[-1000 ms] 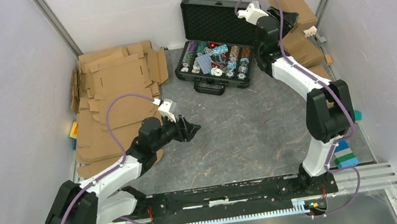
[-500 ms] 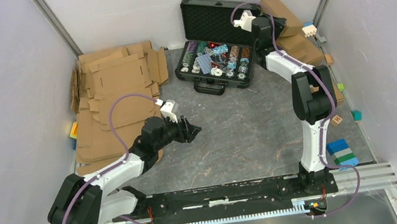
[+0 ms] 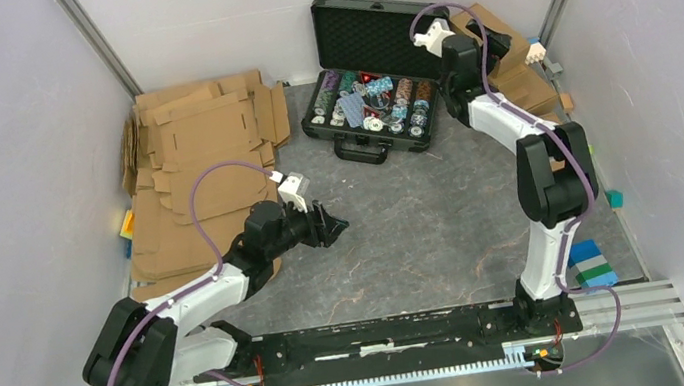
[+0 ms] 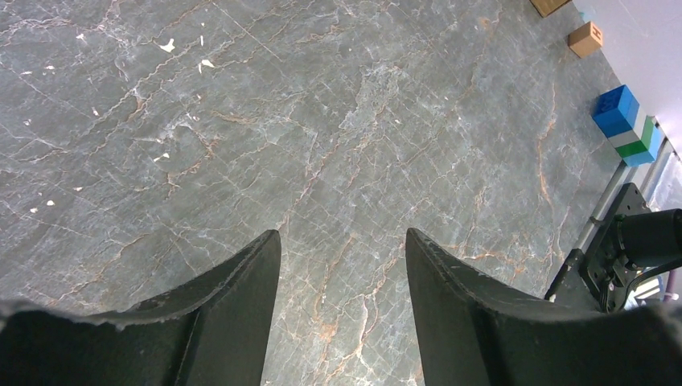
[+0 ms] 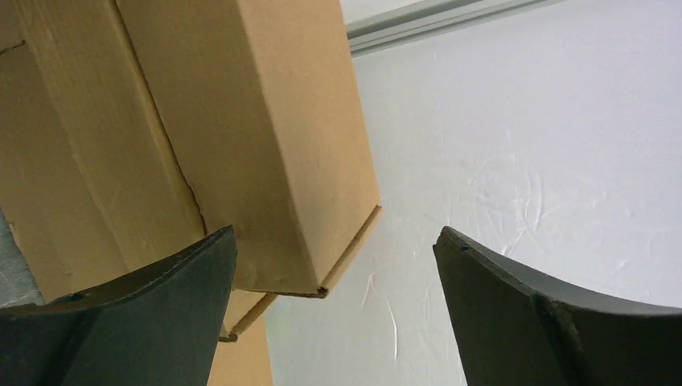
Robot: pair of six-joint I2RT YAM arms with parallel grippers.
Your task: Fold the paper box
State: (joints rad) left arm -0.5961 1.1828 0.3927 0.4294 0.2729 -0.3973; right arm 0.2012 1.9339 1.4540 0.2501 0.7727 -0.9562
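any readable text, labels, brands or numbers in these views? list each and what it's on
No text can be read in any view.
Plain, no print: the cardboard box and the flat cardboard sheets.
Too small to read, if marked at all: the chips in the black case, and the wooden cube.

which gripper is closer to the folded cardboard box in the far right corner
Right. The right gripper is at the folded box, open fingers by its corner. The left gripper hangs over bare table across the workspace, near the flat cardboard sheets.
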